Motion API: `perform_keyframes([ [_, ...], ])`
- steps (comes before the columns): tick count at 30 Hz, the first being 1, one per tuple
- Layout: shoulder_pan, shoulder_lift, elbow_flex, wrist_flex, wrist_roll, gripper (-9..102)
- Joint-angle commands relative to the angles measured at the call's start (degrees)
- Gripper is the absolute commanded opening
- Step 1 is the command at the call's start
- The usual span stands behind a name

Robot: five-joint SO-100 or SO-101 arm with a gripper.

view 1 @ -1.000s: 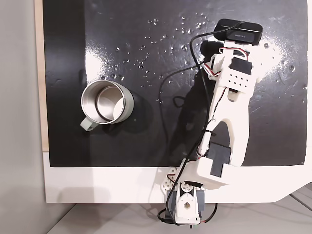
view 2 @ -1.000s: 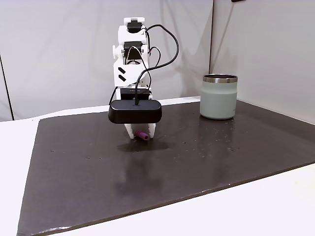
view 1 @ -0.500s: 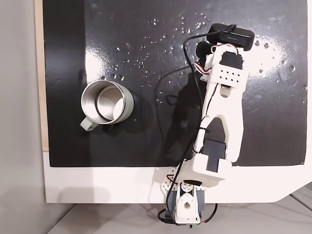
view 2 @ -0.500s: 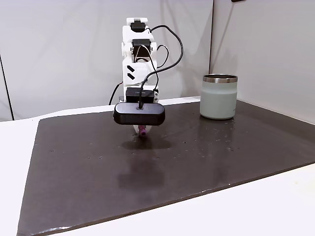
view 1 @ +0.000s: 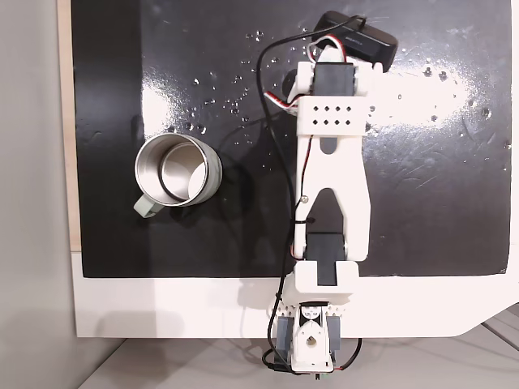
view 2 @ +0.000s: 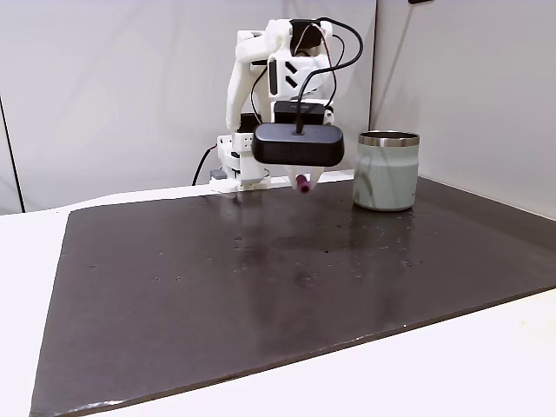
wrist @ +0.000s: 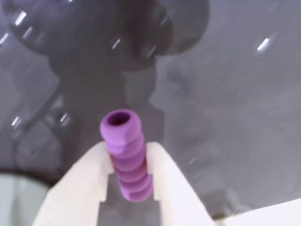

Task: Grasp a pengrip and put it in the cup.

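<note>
**Purple grip held above the dark mat**

Glossy black matting (view 1: pixel 203 49) covers most of the white counter (view 1: pixel 162 308), dotted with small shiny specks, and plain pale walls stand behind it in the side-on fixed view.

At the left of the top-down fixed view stands the round stainless-steel cup (view 1: pixel 177 173) with a shiny inside, a pale grey-green outer wall and a small handle pointing toward the lower left. It stands upright, well apart from the arm. In the side-on fixed view the same cup (view 2: pixel 387 171) is at the right, near the far edge of the mat.

Right of the cup in the top-down view, the white plastic arm (view 1: pixel 331 170) reaches from its base at the counter's near edge up toward the top of the mat, a black camera (view 1: pixel 357 40) riding at its tip.

The white two-finger end effector (wrist: pixel 129 157) is clamped on the small purple ribbed rubbery pengrip (wrist: pixel 126 153), one finger on each side, the tube's open end poking out past the fingertips. In the side-on view the pengrip (view 2: pixel 302 183) hangs clear above the mat, left of the cup.
</note>
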Motion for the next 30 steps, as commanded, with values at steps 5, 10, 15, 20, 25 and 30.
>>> perform_keyframes([
  [5, -12.22, 14.68, 0.79, 6.86, 8.0, 0],
  [10, -19.51, 20.04, 1.76, 9.84, 13.1, 0],
  [15, -23.55, 23.38, 1.93, 10.11, 17.23, 0],
  [20, -27.16, 22.85, 0.35, 10.11, 22.68, 0],
  [25, -31.99, 21.45, -3.6, 10.02, 29.97, 0],
  [30, -37.53, 18.98, -6.77, 10.02, 35.24, 0],
])
